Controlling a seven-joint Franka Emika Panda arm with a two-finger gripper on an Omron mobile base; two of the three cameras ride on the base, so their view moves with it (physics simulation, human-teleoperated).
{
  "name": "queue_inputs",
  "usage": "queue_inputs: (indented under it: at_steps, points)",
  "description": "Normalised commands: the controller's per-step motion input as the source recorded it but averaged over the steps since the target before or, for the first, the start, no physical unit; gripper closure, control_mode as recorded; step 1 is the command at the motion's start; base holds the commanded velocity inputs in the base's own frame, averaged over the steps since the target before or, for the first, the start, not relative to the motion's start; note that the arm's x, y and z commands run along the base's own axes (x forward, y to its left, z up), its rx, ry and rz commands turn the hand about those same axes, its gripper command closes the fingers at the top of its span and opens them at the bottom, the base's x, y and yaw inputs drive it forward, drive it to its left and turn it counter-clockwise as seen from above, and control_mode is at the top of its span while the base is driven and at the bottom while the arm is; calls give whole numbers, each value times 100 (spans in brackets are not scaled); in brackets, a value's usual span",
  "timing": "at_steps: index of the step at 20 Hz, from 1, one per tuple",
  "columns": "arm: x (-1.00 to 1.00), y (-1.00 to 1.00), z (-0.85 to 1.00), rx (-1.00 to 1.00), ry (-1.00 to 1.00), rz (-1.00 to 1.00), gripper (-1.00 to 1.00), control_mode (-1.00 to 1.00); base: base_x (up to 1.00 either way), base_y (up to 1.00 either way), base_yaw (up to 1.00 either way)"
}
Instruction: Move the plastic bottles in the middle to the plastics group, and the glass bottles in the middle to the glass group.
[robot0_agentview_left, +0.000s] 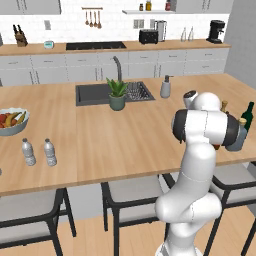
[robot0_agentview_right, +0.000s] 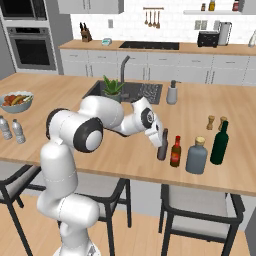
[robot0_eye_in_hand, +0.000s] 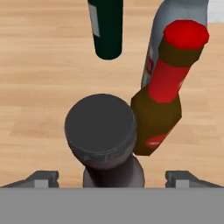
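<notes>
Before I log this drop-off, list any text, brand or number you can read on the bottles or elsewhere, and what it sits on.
No text can be read in any view.
Brown bottle with red neck: red oval label, blurred, unreadable.
Green wine bottle: pale label strip, no legible letters.
Grey-blue bottle: red-and-white label edge in the hand view, unreadable.
Near-black bottle: seen cap-on, no marking visible.
Plastic water bottles: labels too small.

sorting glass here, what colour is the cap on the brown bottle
Red, like its neck; the brown bottle shows best in the hand view.
</notes>
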Motion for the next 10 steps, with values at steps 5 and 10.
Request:
queue_inputs:
  at_steps: [5,10]
  points:
    - [-1,0,38,0,0,0,-100,-100,0,0,0]
    - [-11,0,89,0,0,0,-100,-100,0,0,0]
